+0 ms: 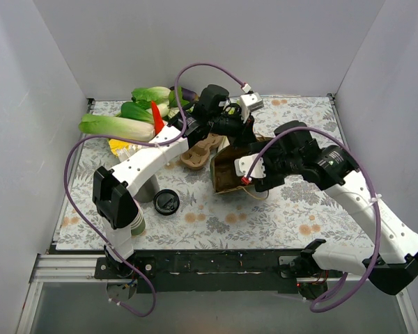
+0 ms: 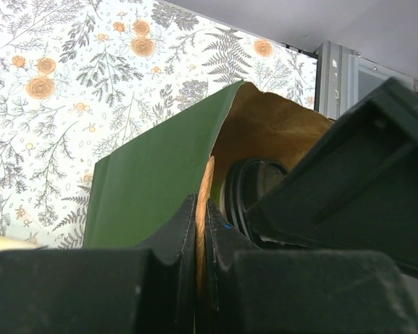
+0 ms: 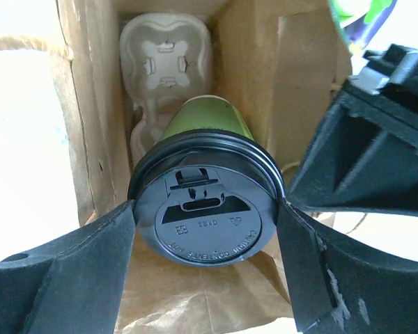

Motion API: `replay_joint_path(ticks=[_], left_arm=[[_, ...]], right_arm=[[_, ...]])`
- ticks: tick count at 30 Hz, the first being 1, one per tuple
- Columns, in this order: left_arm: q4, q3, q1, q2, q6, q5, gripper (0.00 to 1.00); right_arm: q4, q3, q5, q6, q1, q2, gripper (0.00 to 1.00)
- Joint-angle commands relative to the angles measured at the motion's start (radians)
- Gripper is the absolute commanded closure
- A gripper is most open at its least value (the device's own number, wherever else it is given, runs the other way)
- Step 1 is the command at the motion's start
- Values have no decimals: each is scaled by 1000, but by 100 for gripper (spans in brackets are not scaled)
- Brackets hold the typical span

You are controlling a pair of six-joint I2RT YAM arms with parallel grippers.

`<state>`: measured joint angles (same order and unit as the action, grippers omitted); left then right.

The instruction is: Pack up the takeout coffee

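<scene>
Paper bag point(image 1: 224, 174) is lying open, your left gripper point(image 2: 200, 209) pinching its rim. Pulp cup carrier point(image 3: 166, 62) is sitting at 12 o'clock, deep inside. Your right gripper point(image 3: 205, 229) is clamping the lidded takeout coffee point(image 3: 202, 122), lid pointing straight at it.

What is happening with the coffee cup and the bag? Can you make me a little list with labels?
takeout coffee: green cup with its black lid on, inside the bag's mouth
paper bag: brown inside, green outside, lying open on the table
cup carrier: deeper in the bag, behind the cup
right jaws: shut on the lid's rim, one on each side
left jaws: shut, pinching the bag's edge
loose black lid: on the table, outside the bag
</scene>
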<state>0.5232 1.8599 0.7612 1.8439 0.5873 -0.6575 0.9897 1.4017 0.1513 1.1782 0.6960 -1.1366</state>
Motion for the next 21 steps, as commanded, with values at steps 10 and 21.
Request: replay_joint_path(ticks=[10, 21], left_arm=[[-35, -21, 3, -25, -1, -99, 100], [-97, -30, -19, 23, 126, -136, 100]], right_arm=[[-40, -191, -61, 158, 7, 76, 99], [-170, -311, -197, 225, 8, 92, 99]])
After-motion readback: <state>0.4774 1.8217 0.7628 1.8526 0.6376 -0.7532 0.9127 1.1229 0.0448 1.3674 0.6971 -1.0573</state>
